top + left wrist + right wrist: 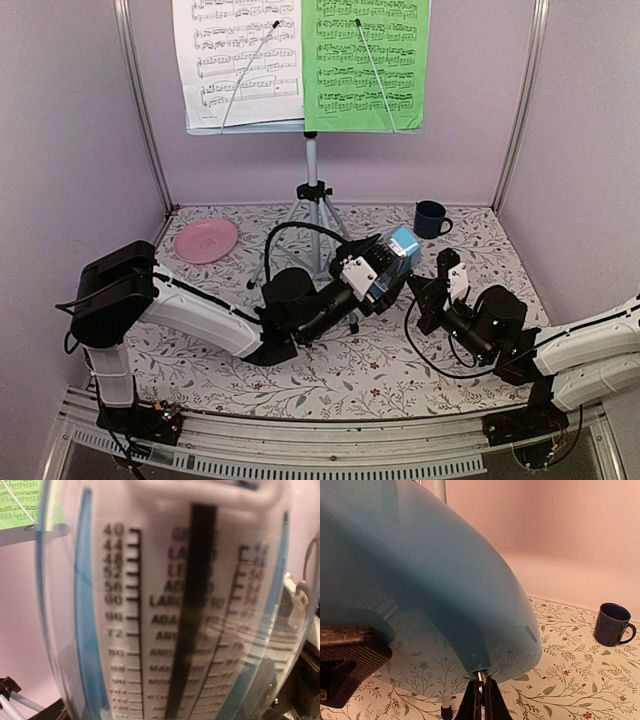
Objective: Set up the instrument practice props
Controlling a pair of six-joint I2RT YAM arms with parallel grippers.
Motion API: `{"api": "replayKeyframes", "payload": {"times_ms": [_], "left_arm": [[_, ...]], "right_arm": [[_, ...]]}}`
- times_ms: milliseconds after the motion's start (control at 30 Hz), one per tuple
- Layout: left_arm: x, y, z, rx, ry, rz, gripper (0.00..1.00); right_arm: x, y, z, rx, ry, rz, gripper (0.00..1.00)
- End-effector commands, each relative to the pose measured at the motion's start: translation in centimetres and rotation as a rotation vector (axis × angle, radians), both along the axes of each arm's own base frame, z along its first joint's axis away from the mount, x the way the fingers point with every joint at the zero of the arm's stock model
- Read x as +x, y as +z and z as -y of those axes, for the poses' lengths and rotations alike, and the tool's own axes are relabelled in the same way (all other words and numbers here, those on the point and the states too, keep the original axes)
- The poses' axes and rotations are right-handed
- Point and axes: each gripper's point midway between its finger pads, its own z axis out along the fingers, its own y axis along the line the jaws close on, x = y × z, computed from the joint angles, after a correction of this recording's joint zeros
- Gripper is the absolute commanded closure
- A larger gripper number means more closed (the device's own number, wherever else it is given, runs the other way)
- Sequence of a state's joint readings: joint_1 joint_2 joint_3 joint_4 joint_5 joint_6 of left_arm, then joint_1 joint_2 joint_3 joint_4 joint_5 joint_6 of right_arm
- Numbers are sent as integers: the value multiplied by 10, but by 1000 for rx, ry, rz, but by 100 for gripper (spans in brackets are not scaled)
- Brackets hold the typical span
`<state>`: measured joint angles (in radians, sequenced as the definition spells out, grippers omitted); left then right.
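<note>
- While the left claw (385, 270) stands wide around the small blue pyramid metronome (403, 247), it grips that metronome over the middle of the floral-patterned bench (350, 375), tipped toward the right edge.
- The right claw (480, 692) is pinched tight on a thin metal pin (480, 676) sticking out of the metronome's blue side.
- In the left wrist view, the metronome's clear front fills the frame, with a printed tempo scale and a dark pendulum rod (192, 610).
- Midway along the bench's far edge stands the pale music stand (250, 128) on its silver tripod (313, 200).
- A white sheet-music page (235, 60) and a green sheet-music page (365, 65) rest side by side on it, each under a thin wire arm.
- A pink round plate (205, 240) lies near the far left corner, and a dark blue mug (431, 218) stands near the far right corner.
</note>
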<state>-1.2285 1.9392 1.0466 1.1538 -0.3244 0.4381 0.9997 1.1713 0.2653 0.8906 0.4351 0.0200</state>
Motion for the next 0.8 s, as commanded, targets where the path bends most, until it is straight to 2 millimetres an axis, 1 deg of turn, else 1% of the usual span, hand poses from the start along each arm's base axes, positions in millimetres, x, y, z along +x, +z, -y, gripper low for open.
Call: {"api": "replayKeyframes", "payload": {"times_ms": [0,267,500,567,733,767], "left_arm": [[-17,41,-17,-143,-29,72,78],[-24,32,-25,-133,-41,88,80],[-24,29,-27,-131,-36,89,80],[-22,30,-28,-133,-28,85,80],[-18,35,-26,-140,-28,60,81],[-17,36,-26,-140,-29,49,81]], "right_arm": [[2,30,15,229,9,-5,100],[9,35,34,415,17,-81,100],[11,32,37,499,37,-130,100],[11,30,33,506,56,-145,100],[8,22,15,433,126,-166,100],[7,20,11,413,147,-170,98]]}}
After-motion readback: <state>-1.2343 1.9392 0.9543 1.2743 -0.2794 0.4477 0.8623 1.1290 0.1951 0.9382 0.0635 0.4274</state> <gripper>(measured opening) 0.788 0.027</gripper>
